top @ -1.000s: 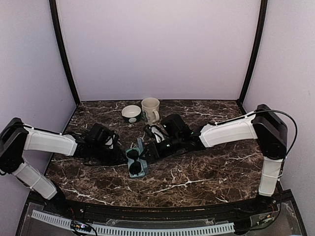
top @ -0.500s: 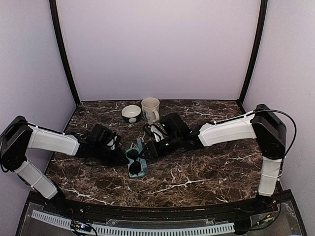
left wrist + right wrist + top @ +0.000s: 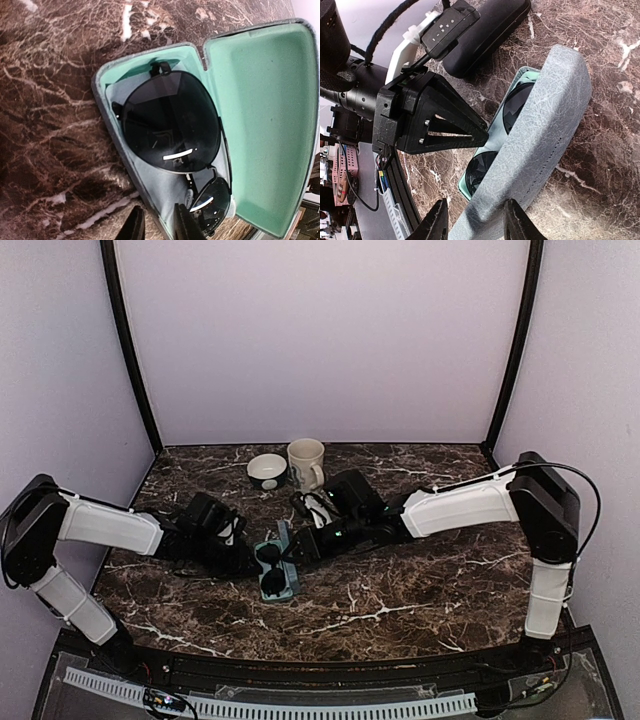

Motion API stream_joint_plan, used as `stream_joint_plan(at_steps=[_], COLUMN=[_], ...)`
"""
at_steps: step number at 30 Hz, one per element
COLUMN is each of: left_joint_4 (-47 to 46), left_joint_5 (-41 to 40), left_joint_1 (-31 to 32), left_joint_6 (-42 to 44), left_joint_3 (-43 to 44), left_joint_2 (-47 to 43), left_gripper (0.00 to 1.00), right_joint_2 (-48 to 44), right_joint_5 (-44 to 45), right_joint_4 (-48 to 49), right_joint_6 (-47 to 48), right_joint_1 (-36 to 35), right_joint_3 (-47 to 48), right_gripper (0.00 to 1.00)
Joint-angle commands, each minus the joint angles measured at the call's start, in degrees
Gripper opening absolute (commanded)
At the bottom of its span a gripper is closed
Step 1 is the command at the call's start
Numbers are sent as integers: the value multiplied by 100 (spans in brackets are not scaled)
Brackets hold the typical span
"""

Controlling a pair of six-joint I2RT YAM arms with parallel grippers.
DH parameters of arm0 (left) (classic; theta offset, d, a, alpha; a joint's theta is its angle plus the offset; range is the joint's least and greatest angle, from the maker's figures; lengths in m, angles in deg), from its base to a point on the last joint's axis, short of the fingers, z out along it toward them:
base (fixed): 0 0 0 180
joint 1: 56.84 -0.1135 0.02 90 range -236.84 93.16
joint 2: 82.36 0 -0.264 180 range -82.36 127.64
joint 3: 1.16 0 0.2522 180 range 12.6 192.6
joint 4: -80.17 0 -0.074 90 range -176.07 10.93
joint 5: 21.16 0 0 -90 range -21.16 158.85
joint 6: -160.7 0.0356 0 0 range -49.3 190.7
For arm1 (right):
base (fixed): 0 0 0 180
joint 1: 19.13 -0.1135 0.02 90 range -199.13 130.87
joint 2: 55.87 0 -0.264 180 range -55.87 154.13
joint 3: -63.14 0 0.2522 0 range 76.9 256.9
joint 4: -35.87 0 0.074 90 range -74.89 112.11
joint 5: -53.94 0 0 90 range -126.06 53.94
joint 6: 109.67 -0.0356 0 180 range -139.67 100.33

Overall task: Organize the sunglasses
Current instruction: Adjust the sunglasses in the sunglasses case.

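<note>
Dark marble worktop [image 3: 420, 590]. Black wire-framed sunglasses [image 3: 170, 125] lie lenses up in mint-lined grey-blue case [image 3: 265, 125], near worktop centre. Lid [image 3: 540, 125] half raised. Left hand [image 3: 157, 227] narrow, parted around case's near rim. Right hand [image 3: 476, 222] part open around lid's end. Black oval case [image 3: 485, 35] just beside. Mug [image 3: 305, 462], bowl [image 3: 267, 470] at back.

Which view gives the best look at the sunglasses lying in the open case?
Left wrist: the wire-framed sunglasses fill the frame, both dark lenses and the thin rim clear inside the grey-blue case. Right wrist shows only parts of two lenses behind the raised lid. Top external shows the sunglasses small and dark.
</note>
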Motion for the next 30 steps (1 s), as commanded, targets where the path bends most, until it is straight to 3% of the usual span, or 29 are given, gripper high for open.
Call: stream_joint_plan(at_steps=[1,30], left_joint_4=[227,230], left_joint_5=[-89,-67], left_joint_1=[-28,245], left_joint_6=[170,127], left_joint_3=[165,403], left_joint_2=[28,346], left_gripper=[21,26], right_joint_2=[146,176], right_joint_5=[-103,-165], right_joint_4=[207,331], right_joint_6=[22,-33], right_joint_1=[-26,-26], right_joint_3=[196,153], right_gripper=[39,39])
